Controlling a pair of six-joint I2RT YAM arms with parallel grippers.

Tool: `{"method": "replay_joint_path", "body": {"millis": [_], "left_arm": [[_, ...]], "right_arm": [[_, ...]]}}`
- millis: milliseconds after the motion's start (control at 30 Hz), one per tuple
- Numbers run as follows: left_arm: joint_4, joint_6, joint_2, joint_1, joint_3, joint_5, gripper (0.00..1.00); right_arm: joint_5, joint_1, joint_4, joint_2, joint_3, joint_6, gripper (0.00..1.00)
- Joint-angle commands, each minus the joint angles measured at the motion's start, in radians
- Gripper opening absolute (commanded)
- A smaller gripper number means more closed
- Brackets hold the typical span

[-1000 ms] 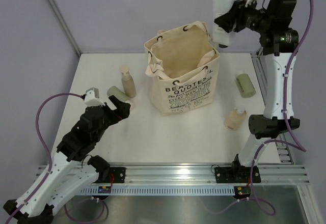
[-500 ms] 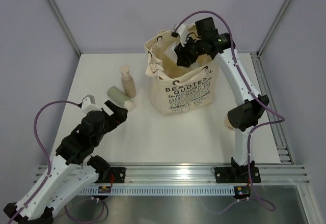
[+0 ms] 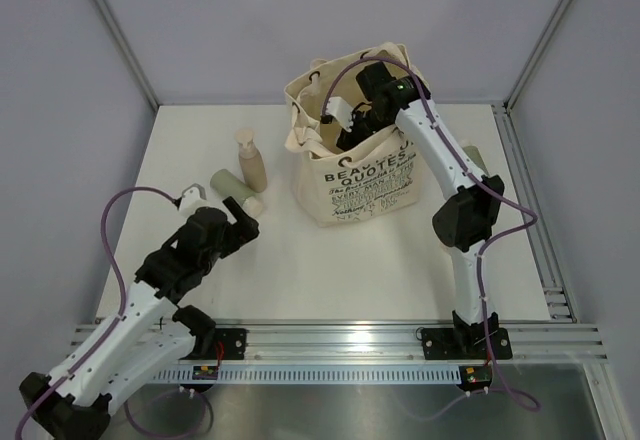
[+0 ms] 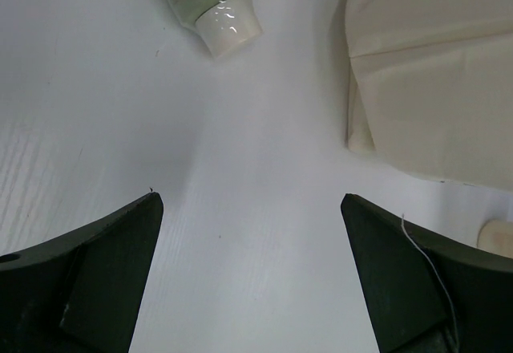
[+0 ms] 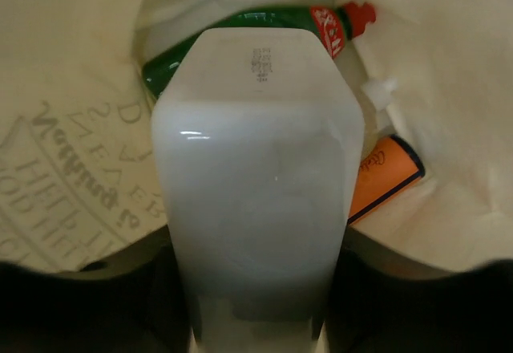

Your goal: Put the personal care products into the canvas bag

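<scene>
Right arm has swung in from high on the far right, and its right hand [image 3: 348,125] is now down inside the mouth of the cream canvas tote bag with black lettering [image 3: 365,185], taking the white squarish plastic bottle [image 5: 256,168] with it. From the wrist camera that hand looks to be opening around the bottle, dark fingers either side of it. The end with the moulded mark faces up toward the camera. Below it lie a dark green bottle with a red cap [image 5: 264,20] and an orange tube with a black band [image 5: 386,178].

So the white one is inside the bag and being let go now. I'd guess all that's left for it is to finish releasing and pull out without snagging the canvas.

Left arm has dropped a bit lower too. Its left hand [image 4: 248,273] is released, fingers spread with nothing between them. It sits near the sage-green tube with a white cap [image 3: 235,190], which lies on the white worktop [image 3: 320,270]. The beige pump bottle [image 3: 250,165] stands upright just beyond the tube. Those two are still outside the bag, and the tube looks like the next pick.
</scene>
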Motion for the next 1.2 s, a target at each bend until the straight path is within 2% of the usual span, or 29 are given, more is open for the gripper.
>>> {"method": "replay_joint_path", "body": {"millis": [0, 67, 100, 200, 300, 433, 667, 833, 967, 1167], "left_arm": [[0.121, 0.021, 0.106, 0.088, -0.027, 0.03, 0.99], [0.178, 0.017, 0.166, 0.139, -0.027, 0.099, 0.99], [0.198, 0.017, 0.223, 0.18, -0.025, 0.12, 0.99], [0.266, 0.024, 0.345, 0.26, 0.004, 0.185, 0.95], [0.272, 0.024, 0.455, 0.329, 0.071, 0.243, 0.96], [0.258, 0.0, 0.574, 0.38, 0.145, 0.262, 0.97], [0.381, -0.057, 0.656, 0.55, 0.157, 0.367, 0.91], [0.402, -0.025, 0.817, 0.611, 0.295, 0.421, 0.9], [0.352, 0.001, 0.982, 0.628, 0.432, 0.441, 0.89], [0.215, 0.014, 1.099, 0.63, 0.564, 0.395, 0.88]], "right_arm": [[0.073, -0.001, 0.003, 0.039, 0.054, -0.015, 0.69], [0.046, -0.001, 0.024, 0.031, 0.061, 0.019, 0.83], [0.035, -0.002, 0.037, 0.022, 0.076, 0.03, 0.93], [-0.001, -0.007, 0.002, 0.02, 0.153, 0.048, 1.0], [-0.042, -0.015, -0.037, 0.02, 0.242, 0.071, 0.99], [-0.108, -0.056, -0.012, -0.044, 0.25, 0.113, 1.0], [-0.378, -0.185, 0.043, -0.21, 0.16, 0.179, 1.0], [-0.562, -0.269, 0.087, -0.297, 0.034, 0.234, 0.99], [-0.637, -0.33, 0.095, -0.371, -0.037, 0.257, 0.99], [-0.68, -0.403, 0.087, -0.466, -0.129, 0.248, 0.99]]}}
